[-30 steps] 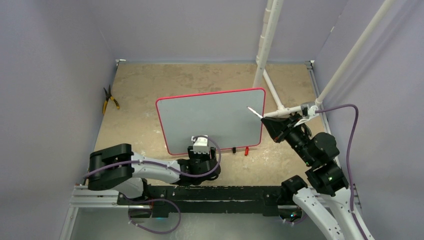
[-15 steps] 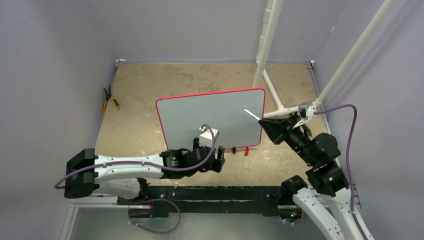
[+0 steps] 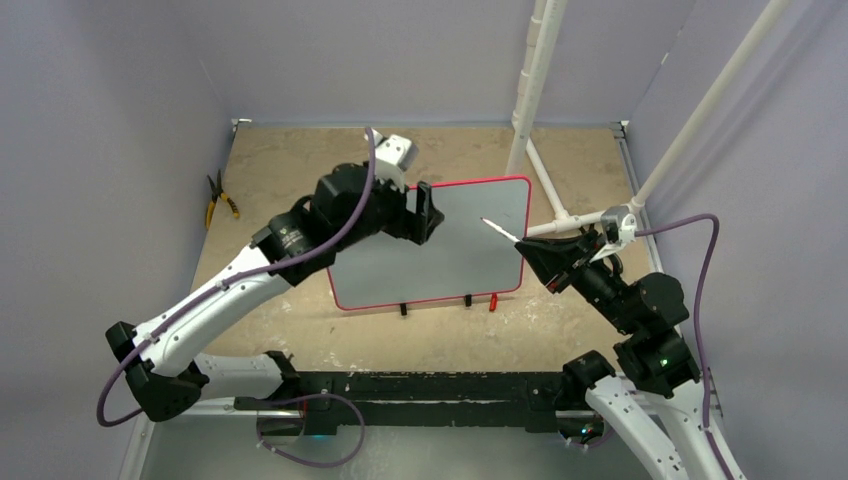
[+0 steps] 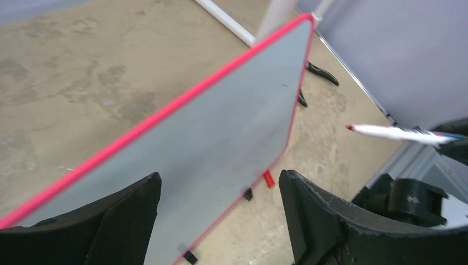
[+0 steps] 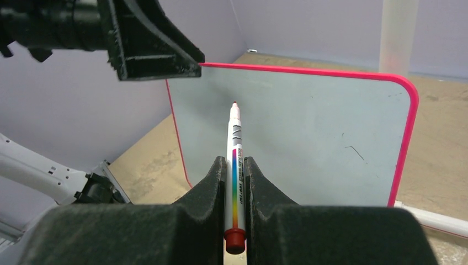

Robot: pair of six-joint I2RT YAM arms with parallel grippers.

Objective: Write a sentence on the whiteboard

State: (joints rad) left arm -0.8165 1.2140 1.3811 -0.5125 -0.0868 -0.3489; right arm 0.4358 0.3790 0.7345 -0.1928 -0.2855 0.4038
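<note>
The whiteboard (image 3: 440,250) stands upright on the table, white with a thin red rim. No sentence is written yet; the face (image 5: 309,121) in the right wrist view bears only a few faint dark scratches. My left gripper (image 3: 420,215) hovers open at the board's upper middle. In the left wrist view its jaws (image 4: 218,190) stand wide with the board (image 4: 221,127) seen between them. My right gripper (image 3: 540,258) is shut on a white marker (image 5: 235,143) with a rainbow stripe. The marker's red tip (image 4: 349,127) points at the board, clear of it.
Yellow-handled pliers (image 3: 220,200) lie at the far left of the table. White pipes (image 3: 535,80) rise behind the board's right edge. A small red cap (image 3: 493,301) and two black feet (image 3: 403,309) sit along the board's near bottom edge. Purple walls close in on all sides.
My left arm swung up from low by the board's near foot to its upper middle, and its jaws spread wider. The right gripper with the marker crept slightly left.
</note>
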